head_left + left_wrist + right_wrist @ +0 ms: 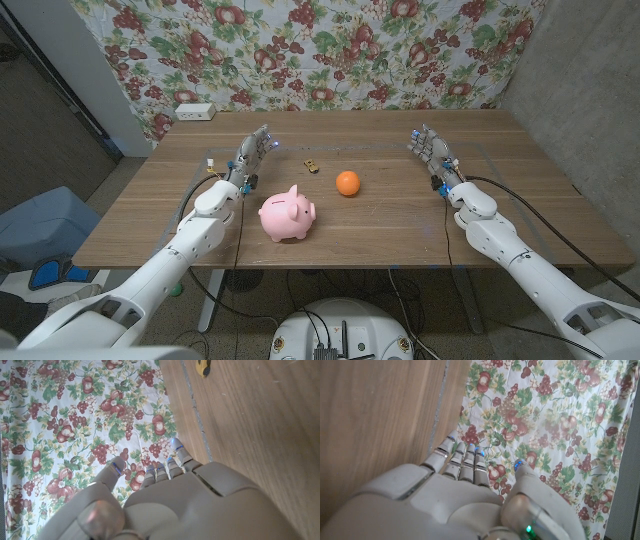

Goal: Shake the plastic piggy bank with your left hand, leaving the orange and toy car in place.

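We are at the very start: the piggy bank [288, 216] has not been picked up, so the step in hand is the reach. Our left hand [250, 159] stands empty over the table [520, 200], fingers apart and pointing away from us toward the flowered cloth [330, 50]. The pink piggy bank sits nearer to us than that hand and a little toward the middle of the table, apart from it, with nothing touching it. The toy car [312, 165] lies just inward of the left hand's fingertips; from the left wrist it shows as a small yellow shape [202, 367] on the wood. The orange [347, 183] sits further inward, between the two hands and just beyond the piggy bank. Our right hand [432, 152] waits on the far side of the orange, also empty with fingers spread.

We judge the next move to be pulling the left hand back and inward, then closing the fingers around the pig's round body. The plastic looks smooth, so we want a full wrap. The orange is near the pig, so we should lift straight up before shaking.
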Available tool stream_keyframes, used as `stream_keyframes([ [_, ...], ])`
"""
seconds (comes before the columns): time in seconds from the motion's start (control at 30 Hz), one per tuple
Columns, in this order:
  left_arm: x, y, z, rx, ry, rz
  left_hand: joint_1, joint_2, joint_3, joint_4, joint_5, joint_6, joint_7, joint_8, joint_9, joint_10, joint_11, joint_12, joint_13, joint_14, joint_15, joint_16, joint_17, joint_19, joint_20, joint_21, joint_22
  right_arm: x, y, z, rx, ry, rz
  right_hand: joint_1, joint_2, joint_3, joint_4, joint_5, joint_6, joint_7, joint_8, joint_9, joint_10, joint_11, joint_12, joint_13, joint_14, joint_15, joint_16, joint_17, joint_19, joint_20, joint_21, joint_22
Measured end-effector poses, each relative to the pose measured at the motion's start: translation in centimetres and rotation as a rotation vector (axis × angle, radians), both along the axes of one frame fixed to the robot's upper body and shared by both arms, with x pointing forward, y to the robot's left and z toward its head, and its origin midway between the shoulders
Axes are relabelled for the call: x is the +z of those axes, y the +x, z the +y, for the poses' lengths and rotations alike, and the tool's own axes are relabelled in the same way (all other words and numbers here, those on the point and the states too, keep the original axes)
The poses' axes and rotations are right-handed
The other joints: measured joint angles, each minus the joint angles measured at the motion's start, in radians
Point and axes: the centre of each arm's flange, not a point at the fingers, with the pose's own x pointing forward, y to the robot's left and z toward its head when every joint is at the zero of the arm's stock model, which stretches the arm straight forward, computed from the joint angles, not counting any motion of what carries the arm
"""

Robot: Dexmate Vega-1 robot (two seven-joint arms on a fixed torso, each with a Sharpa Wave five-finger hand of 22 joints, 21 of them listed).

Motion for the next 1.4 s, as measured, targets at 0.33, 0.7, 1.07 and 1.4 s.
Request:
stream_keyframes([
  [0.33,-0.2,0.3,-0.1,0.003,-0.016,0.005,0.000,0.000,-0.003,-0.019,0.000,0.021,-0.001,0.008,0.000,0.008,0.008,0.012,0.000,0.016,-0.001,0.007,0.000,0.022,0.011,0.000,0.000,-1.5,0.0,-1.3,-0.019,0.055,0.023,0.009,-0.009,0.007,-0.007,0.000,0.018,0.007,0.000,0.000,0.017,0.017,0.008,-0.003,0.022,0.022,0.002,-0.007,0.018,0.018,0.008,0.000],
  [0.7,-0.5,0.2,0.2,0.017,-0.004,0.004,0.000,-0.022,-0.023,-0.058,-0.009,0.050,-0.018,0.011,0.000,0.031,0.020,0.012,0.000,0.045,0.027,0.012,0.000,0.070,0.059,-0.005,0.000,-2.1,0.2,-1.4,-0.025,0.075,0.035,0.009,-0.009,0.012,-0.018,0.000,0.039,0.007,0.007,0.000,0.034,0.013,0.015,-0.008,0.044,0.030,0.011,-0.012,0.036,0.036,0.015,0.000],
  [1.07,0.2,-0.5,0.1,0.040,0.055,-0.034,-0.004,-0.025,-0.020,-0.072,-0.008,0.090,-0.047,0.015,0.000,0.076,0.029,0.026,0.000,0.087,0.044,0.018,0.004,0.106,0.084,-0.020,0.004,-2.6,0.3,-1.0,-0.038,0.088,0.051,0.009,-0.009,0.016,-0.025,0.000,0.050,0.007,0.007,0.000,0.047,0.025,0.015,-0.007,0.057,0.032,0.015,-0.015,0.043,0.043,0.015,0.000],
  [1.4,1.7,-1.2,-0.5,0.063,0.136,-0.092,-0.010,-0.031,-0.019,-0.079,-0.008,0.100,-0.057,0.015,0.000,0.102,0.034,0.035,0.000,0.106,0.045,0.018,0.005,0.116,0.095,-0.020,0.004,-2.9,0.7,-0.7,-0.051,0.096,0.068,0.009,-0.009,0.023,-0.032,0.003,0.061,0.007,0.014,0.000,0.059,0.023,0.015,-0.012,0.068,0.032,0.015,-0.017,0.046,0.047,0.015,0.000],
])
